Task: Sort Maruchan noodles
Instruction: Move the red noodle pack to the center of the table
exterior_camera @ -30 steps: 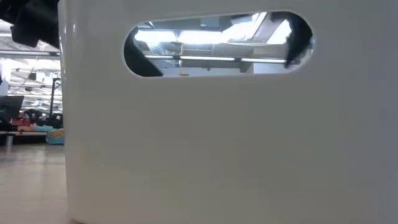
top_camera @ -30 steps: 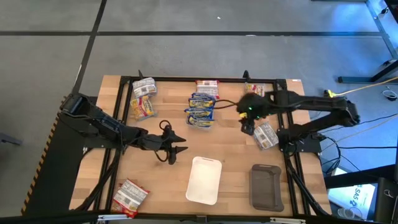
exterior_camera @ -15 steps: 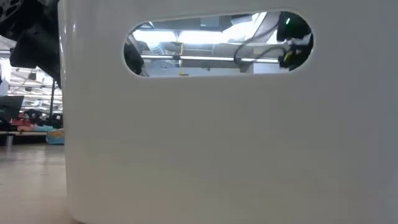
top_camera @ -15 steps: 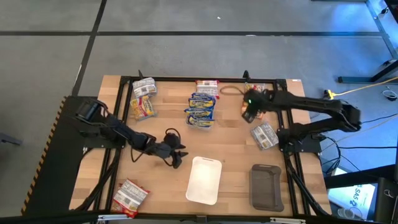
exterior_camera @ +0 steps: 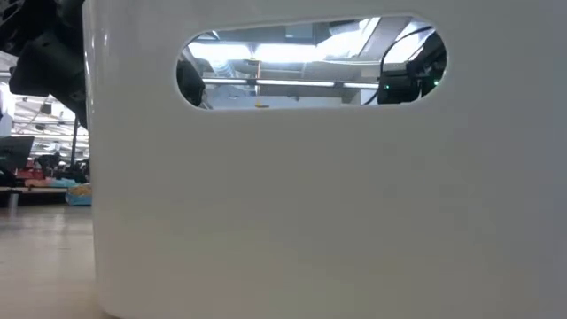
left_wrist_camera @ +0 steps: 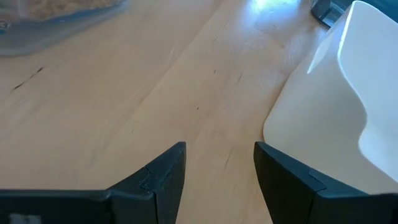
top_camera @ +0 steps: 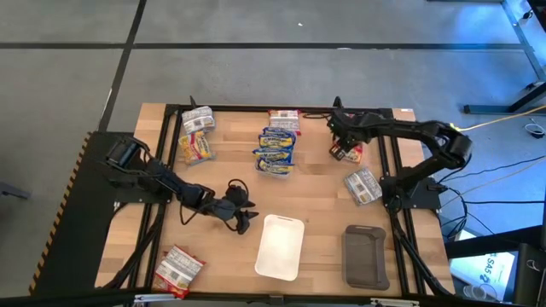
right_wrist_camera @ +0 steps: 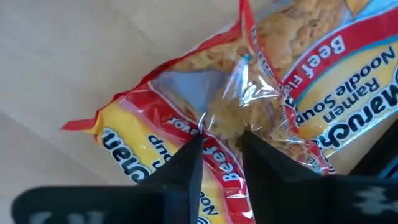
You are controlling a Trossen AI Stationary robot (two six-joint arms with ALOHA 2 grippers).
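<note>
At the table's far right corner, right gripper point(right_wrist_camera: 217, 149): it has come down from a little nearer the front onto a red beef packet point(right_wrist_camera: 249, 93); its fingers are narrow and pinch a fold of the crinkled wrapper, having drawn in over the last second.
Red beef packet, place: it lies on the wood against the far right rail, seen in the high view point(top_camera: 345, 152) under the right gripper point(top_camera: 341, 147); whether it is lifted yet I cannot tell.
Silver packet point(top_camera: 364, 185): near that arm, on the right side, untouched.
Blue-yellow stack point(top_camera: 276, 150): far middle, with another red packet point(top_camera: 284, 115) behind it.
Left-side packets: two at far left point(top_camera: 196, 135), one at the near left corner point(top_camera: 177, 268).
Left gripper point(left_wrist_camera: 217, 168): it has shifted toward the white tray point(left_wrist_camera: 336, 124) and now sits low over bare wood beside it, fingers apart, holding nothing.
Dark grey tray point(top_camera: 364, 255): near right.
Meaning: a pick seems begun; most packets remain unsorted.
</note>
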